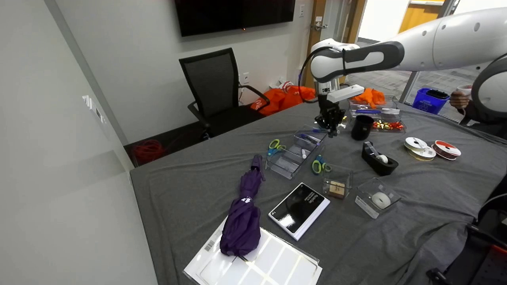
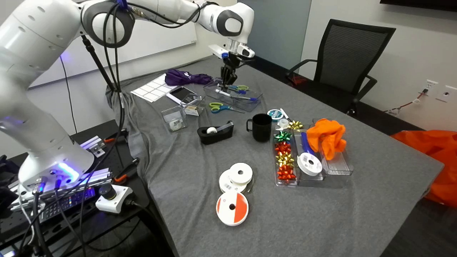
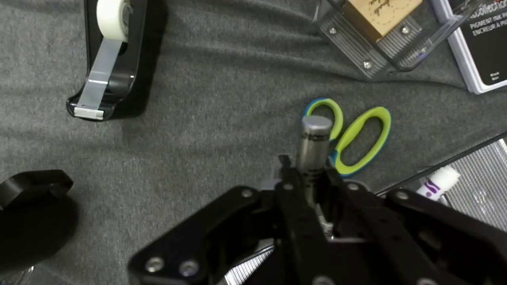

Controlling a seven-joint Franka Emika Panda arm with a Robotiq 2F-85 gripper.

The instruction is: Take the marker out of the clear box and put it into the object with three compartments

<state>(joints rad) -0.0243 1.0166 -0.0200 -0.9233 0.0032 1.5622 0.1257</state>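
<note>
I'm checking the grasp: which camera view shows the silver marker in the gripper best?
The wrist view: the silver marker appears close up, its end and dark lettering visible, though the gripper hides part. In both exterior views it is too small to make out.

Three downward views, shared table (image 2: 260,155)

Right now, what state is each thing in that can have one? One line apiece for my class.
Silver marker: gripped; cannot tell whether capped
Jaws: closed on the marker
Black mug: upright
Tape dispenser: loaded
Purple umbrella: furled, lying down
Scissors near the dispenser: blades look closed
Ink pad: looks shut
Wall screen: dark
Robot base light: lit blue
Orange cloth: crumpled
</note>
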